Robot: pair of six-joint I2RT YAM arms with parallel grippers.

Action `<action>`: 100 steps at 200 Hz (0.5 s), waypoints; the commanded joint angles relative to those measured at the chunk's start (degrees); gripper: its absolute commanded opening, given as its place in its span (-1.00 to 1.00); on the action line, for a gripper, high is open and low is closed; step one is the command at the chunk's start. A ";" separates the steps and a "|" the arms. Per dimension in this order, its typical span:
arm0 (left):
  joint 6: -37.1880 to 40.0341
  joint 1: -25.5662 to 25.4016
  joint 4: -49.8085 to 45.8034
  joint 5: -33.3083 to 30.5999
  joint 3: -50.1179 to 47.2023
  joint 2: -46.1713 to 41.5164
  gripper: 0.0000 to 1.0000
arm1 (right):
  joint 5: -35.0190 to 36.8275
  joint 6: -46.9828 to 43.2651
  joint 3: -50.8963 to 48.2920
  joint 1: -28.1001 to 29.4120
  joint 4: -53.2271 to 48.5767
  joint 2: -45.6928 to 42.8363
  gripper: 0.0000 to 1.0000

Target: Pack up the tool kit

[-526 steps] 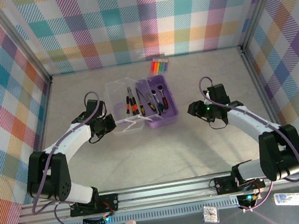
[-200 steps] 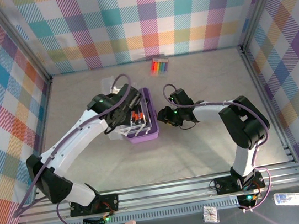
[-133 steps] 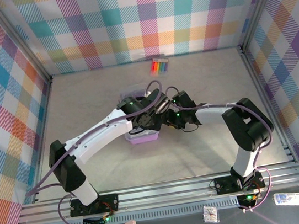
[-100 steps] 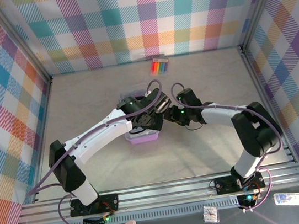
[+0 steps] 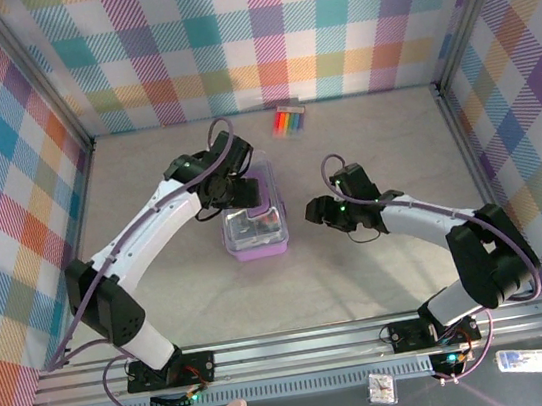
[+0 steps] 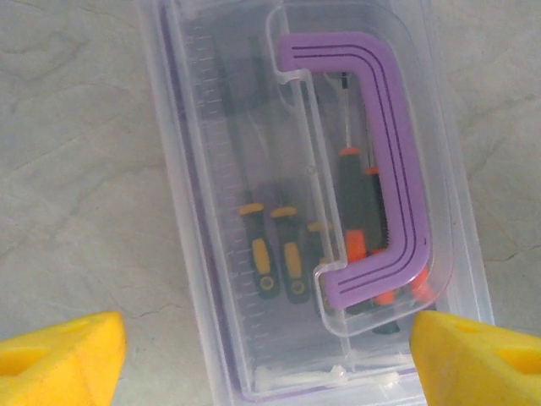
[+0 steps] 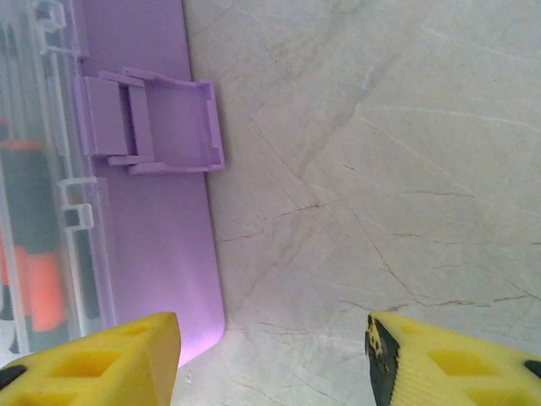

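A robot lab test cell: plaid-printed walls (image 5: pixel 267 32) enclose a table (image 5: pixel 365 149) edged by aluminium rail (image 5: pixel 301 345).

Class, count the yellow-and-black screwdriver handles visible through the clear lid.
2 yellow-and-black handles for certain, side by side left of the purple handle. A possible third hides behind that handle's edge.

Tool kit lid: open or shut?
Shut: the clear lid lies over the purple base, screwdrivers showing through it. Whether latched, cannot tell.

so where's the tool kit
In the top view the tool kit sits near centre, the left gripper over its far end and the right gripper just off its right side.
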 commanded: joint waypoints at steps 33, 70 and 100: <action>3.37 4.25 2.95 6.06 1.37 9.03 0.74 | -1.54 -2.69 -0.78 0.16 -0.52 -1.37 0.30; 1.71 5.88 4.51 0.54 -1.75 10.47 0.45 | -2.15 -3.08 -0.68 0.11 -0.63 -1.50 0.30; 2.21 6.04 5.63 1.08 -5.87 10.45 0.35 | -2.72 -2.88 -0.23 0.09 -0.24 -0.40 0.30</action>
